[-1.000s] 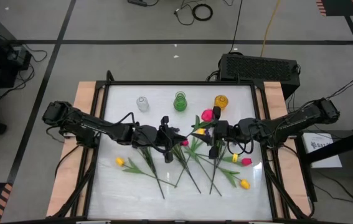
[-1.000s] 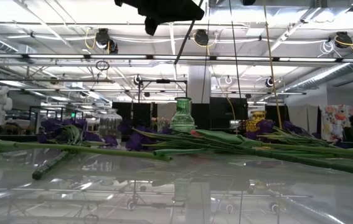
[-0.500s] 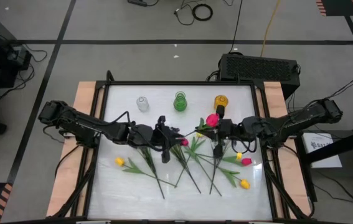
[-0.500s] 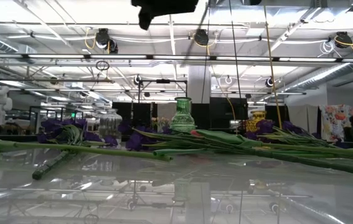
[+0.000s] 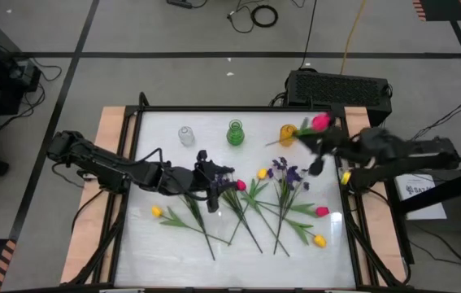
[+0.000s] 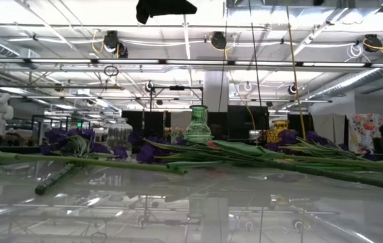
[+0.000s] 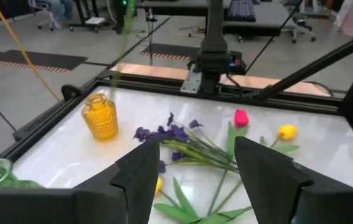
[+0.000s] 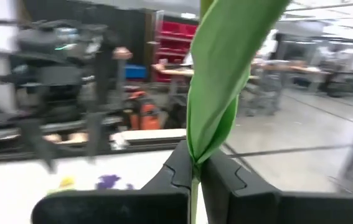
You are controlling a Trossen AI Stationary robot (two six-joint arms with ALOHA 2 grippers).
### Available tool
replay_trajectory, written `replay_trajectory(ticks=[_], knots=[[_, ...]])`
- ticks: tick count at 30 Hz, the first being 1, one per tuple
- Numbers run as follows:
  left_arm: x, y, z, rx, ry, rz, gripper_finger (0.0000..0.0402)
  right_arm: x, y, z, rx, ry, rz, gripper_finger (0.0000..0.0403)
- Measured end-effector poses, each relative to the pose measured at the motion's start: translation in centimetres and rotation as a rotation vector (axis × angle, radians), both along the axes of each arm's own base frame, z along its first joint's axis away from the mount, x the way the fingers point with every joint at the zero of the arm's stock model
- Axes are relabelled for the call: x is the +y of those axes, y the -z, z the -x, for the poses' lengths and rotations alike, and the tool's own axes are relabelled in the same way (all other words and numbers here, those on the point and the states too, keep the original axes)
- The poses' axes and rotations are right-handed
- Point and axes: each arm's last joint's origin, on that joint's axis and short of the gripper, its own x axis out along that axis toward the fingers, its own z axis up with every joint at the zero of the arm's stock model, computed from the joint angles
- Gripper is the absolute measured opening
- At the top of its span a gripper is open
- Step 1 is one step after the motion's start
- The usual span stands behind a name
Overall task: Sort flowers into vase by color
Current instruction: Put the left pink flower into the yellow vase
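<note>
From overhead we are looking straight down on the whole table (image 5: 145, 244), while at tabletop height we are looking level across it into the room, both views sharing the green vase (image 5: 235, 133) at 12 o'clock, and each wrist camera is peering closely past its own fingers.

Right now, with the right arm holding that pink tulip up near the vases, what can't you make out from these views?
- Right gripper: the high view blurs it; its wrist view shows only the green stem clamped, bloom cut off by the top edge.
- Pink tulip bud: whether it is over the amber glass vase or beside it, the high view cannot settle.
- Left gripper: open, empty; what lies under it is hidden by its fingers.
</note>
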Motion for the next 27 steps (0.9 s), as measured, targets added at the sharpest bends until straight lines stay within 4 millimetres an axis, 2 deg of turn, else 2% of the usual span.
replay_trajectory(ticks=[5,8,15,19,24,27], knots=[[0.1,-0.5,-0.2,-0.046,0.001,-0.009,0.0216,-1.7,0.0,4.0,-0.018,0.11,-0.089,0.0006],[0.0,-0.7,-0.4,-0.082,0.007,-0.018,0.0216,-1.8,0.5,4.6,0.004,0.087,-0.181,0.0006],[-0.2,-0.5,-0.6,-0.079,0.05,-0.013,0.0216,-1.7,1.3,3.4,0.069,-0.003,-0.267,0.0006],[-0.2,-0.5,-0.6,-0.081,0.049,-0.005,0.0216,-1.7,0.9,2.4,0.018,-0.005,-0.271,0.0006],[-0.2,-0.5,-0.6,-0.083,0.047,0.013,0.0216,-2.2,0.2,0.6,-0.045,0.008,-0.206,0.0006],[-0.2,-0.5,-0.6,-0.082,0.049,0.014,0.0216,-3.0,0.4,-0.3,-0.001,0.06,-0.169,0.0004]])
